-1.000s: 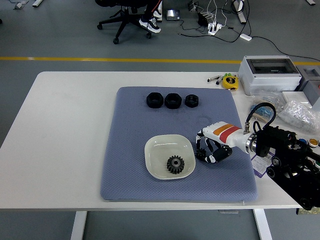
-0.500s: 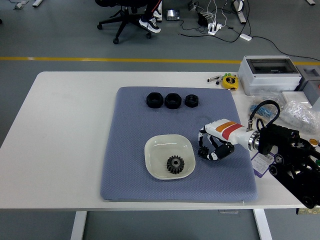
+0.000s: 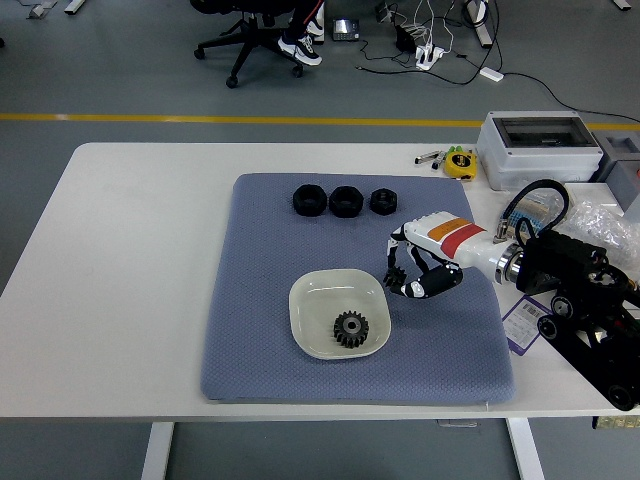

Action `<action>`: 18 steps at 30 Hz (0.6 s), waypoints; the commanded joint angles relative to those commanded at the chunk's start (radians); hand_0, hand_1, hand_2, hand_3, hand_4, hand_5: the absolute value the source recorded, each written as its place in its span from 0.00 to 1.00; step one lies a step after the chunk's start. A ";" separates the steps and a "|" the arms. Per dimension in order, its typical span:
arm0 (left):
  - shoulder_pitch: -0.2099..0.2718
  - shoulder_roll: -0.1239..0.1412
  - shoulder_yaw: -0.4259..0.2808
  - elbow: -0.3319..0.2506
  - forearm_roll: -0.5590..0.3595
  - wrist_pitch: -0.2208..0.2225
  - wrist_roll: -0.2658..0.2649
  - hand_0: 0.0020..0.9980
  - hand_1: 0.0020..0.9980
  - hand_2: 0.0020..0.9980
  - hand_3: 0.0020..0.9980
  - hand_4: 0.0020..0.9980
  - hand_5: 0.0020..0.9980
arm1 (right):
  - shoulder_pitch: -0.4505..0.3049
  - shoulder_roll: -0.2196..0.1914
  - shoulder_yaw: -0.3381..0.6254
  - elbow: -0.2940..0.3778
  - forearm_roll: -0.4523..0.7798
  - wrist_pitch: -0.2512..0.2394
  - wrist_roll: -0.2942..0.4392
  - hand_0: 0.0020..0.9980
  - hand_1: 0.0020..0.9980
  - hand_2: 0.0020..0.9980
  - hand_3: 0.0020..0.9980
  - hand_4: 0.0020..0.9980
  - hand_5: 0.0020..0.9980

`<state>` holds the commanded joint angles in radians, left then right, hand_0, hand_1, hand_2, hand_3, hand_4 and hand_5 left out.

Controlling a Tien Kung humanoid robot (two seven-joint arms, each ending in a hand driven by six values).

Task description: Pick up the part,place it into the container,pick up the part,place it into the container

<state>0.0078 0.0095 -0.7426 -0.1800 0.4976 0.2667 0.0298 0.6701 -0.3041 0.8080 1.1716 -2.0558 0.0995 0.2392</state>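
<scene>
Three black parts lie beyond the right hand.

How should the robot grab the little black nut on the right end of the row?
Come from above and pinch the rightmost nut across its outer sides with the fingertips. It lies flat on the blue mat, hole up, so only its low sides offer grip. Its neighbour sits close on one side, so squeezing front to back is probably easier for the right hand.

Gear in bowl
</scene>
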 joint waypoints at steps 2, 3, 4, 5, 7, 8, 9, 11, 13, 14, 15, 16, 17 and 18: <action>0.001 0.000 -0.001 0.000 0.002 0.000 0.000 0.75 0.76 0.83 0.63 0.73 0.63 | 0.004 0.004 -0.005 0.018 0.006 -0.003 0.000 0.04 0.03 0.16 0.32 0.82 0.26; 0.002 0.000 -0.001 0.000 0.002 0.000 0.000 0.75 0.76 0.83 0.63 0.73 0.63 | 0.007 0.007 -0.009 0.024 0.009 -0.004 0.000 0.04 0.03 0.15 0.32 0.83 0.25; 0.004 0.001 -0.002 0.000 0.002 0.000 0.000 0.75 0.76 0.83 0.63 0.73 0.63 | 0.012 0.013 -0.018 0.030 0.018 -0.007 0.001 0.04 0.03 0.15 0.32 0.83 0.25; 0.005 0.001 -0.003 0.000 0.004 0.000 0.001 0.75 0.76 0.83 0.63 0.73 0.63 | 0.018 0.019 -0.027 0.034 0.025 -0.009 0.001 0.04 0.03 0.15 0.32 0.83 0.25; 0.007 0.001 -0.003 0.000 0.006 0.000 0.002 0.75 0.76 0.83 0.63 0.73 0.63 | 0.029 0.032 -0.042 0.035 0.029 -0.007 -0.001 0.04 0.03 0.15 0.32 0.83 0.25; 0.008 0.002 -0.002 0.000 0.006 0.000 0.002 0.75 0.76 0.83 0.63 0.73 0.63 | 0.034 0.038 -0.051 0.036 0.030 -0.003 -0.001 0.04 0.03 0.15 0.32 0.83 0.25; 0.008 0.002 -0.002 0.000 0.006 0.000 0.002 0.75 0.76 0.83 0.63 0.73 0.63 | 0.037 0.042 -0.057 0.037 0.031 0.000 -0.002 0.04 0.04 0.15 0.33 0.84 0.24; 0.010 0.003 -0.002 0.000 0.007 0.000 0.002 0.75 0.76 0.83 0.63 0.73 0.63 | 0.043 0.048 -0.074 0.042 0.032 0.011 -0.004 0.04 0.04 0.15 0.33 0.84 0.24; 0.010 0.004 -0.001 0.000 0.006 0.000 0.002 0.75 0.76 0.83 0.63 0.73 0.63 | 0.045 0.049 -0.092 0.050 0.033 0.025 -0.006 0.04 0.04 0.15 0.33 0.84 0.24; 0.011 0.004 0.000 0.000 0.006 0.000 0.002 0.75 0.76 0.83 0.63 0.73 0.63 | 0.046 0.048 -0.098 0.053 0.034 0.030 -0.006 0.04 0.04 0.15 0.33 0.84 0.24; 0.011 0.004 0.000 0.000 0.005 0.000 0.001 0.75 0.76 0.83 0.63 0.73 0.63 | 0.045 0.048 -0.108 0.057 0.035 0.037 -0.007 0.04 0.04 0.16 0.34 0.84 0.23; 0.012 0.004 0.001 0.000 0.005 0.000 0.001 0.75 0.76 0.83 0.63 0.73 0.63 | 0.044 0.047 -0.117 0.060 0.036 0.042 -0.007 0.04 0.04 0.16 0.34 0.84 0.23; 0.012 0.004 0.000 0.000 0.006 0.000 0.001 0.75 0.76 0.83 0.63 0.73 0.63 | 0.044 0.047 -0.124 0.060 0.037 0.045 -0.007 0.04 0.04 0.16 0.34 0.84 0.23; 0.012 0.005 -0.001 0.000 0.007 0.000 0.001 0.75 0.76 0.83 0.63 0.73 0.63 | 0.044 0.047 -0.129 0.060 0.037 0.047 -0.007 0.04 0.04 0.16 0.34 0.84 0.23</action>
<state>0.0201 0.0141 -0.7432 -0.1800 0.5042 0.2666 0.0311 0.7142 -0.2571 0.6792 1.2317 -2.0188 0.1462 0.2320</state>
